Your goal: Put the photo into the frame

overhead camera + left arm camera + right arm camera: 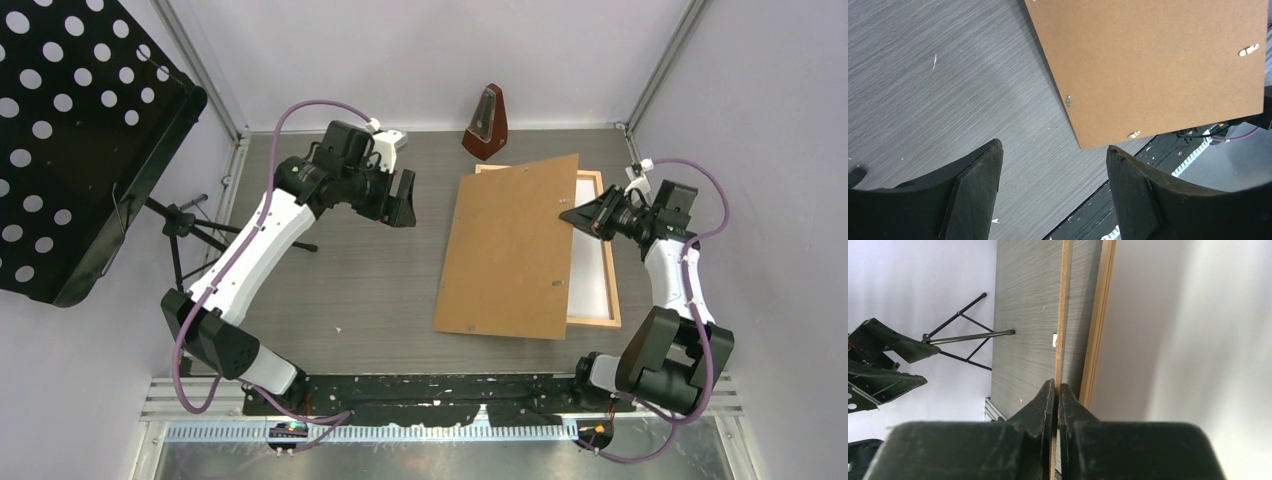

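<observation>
The light wooden frame (593, 321) lies flat at the right of the table. A white sheet (592, 260) fills its opening; it looks like the photo's plain back, and no printed side shows. A brown backing board (510, 245) is held up askew above the frame's left part and the table beside it. My right gripper (565, 213) is shut on the board's right edge, which the right wrist view shows pinched edge-on (1064, 315) beside the frame rail (1100, 315). My left gripper (403, 215) hangs open above bare table left of the board (1158, 65), holding nothing.
A brown metronome (487, 123) stands at the back wall behind the frame. A black perforated music stand (70, 140) with tripod legs (190, 225) takes up the left side. Walls close in the table at the back and on both sides.
</observation>
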{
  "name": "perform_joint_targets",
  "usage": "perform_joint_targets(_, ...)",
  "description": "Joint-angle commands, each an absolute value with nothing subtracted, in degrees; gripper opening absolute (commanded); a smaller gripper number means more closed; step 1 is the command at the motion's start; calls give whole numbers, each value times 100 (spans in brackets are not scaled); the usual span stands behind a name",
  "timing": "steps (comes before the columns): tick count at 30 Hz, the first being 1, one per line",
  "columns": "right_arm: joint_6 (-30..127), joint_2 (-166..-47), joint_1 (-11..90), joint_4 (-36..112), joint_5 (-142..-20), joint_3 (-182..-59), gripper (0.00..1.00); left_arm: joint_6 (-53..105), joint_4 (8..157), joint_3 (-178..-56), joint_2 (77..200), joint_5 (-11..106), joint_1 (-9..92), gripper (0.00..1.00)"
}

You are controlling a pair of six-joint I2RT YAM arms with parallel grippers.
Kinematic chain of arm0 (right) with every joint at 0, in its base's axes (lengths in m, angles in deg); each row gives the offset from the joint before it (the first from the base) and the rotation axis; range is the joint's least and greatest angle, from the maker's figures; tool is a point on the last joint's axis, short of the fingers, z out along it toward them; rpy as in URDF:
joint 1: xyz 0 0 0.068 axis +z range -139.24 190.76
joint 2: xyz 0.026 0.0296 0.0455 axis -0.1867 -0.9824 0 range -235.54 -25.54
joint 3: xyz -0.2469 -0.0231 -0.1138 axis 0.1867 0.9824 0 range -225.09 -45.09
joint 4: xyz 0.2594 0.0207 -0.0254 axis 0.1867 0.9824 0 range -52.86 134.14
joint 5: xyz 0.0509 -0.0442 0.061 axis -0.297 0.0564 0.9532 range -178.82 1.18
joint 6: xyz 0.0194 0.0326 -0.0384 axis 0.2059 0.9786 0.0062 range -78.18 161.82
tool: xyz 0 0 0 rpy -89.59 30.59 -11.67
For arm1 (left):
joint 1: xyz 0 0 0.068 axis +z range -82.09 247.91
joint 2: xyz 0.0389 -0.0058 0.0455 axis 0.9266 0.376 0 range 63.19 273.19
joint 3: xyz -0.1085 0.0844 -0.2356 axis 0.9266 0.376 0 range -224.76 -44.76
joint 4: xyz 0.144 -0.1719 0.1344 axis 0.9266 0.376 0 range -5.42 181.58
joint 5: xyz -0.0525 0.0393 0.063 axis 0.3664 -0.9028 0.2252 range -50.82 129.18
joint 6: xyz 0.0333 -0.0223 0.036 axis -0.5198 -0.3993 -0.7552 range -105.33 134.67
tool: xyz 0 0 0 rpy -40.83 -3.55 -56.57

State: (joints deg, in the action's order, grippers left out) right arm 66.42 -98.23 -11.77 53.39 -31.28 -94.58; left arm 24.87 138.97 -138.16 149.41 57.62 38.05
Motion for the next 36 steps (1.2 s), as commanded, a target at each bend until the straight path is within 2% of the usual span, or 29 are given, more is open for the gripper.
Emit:
perform_joint_targets(1,5769,-9937,-1435,5978,-2647,-10164,6,2443,13615,-13816,14880,5887,3831,74)
perform_joint_targets(15,3930,-11413,-2174,8068,-2773,-12018,6,2443,13544,-13651,14888,5896,3829,74)
perform_joint_targets(36,3101,-13557,-2212,8872,-3738,-13680,6,2374,13478,-13446,14868,5869,3829,73)
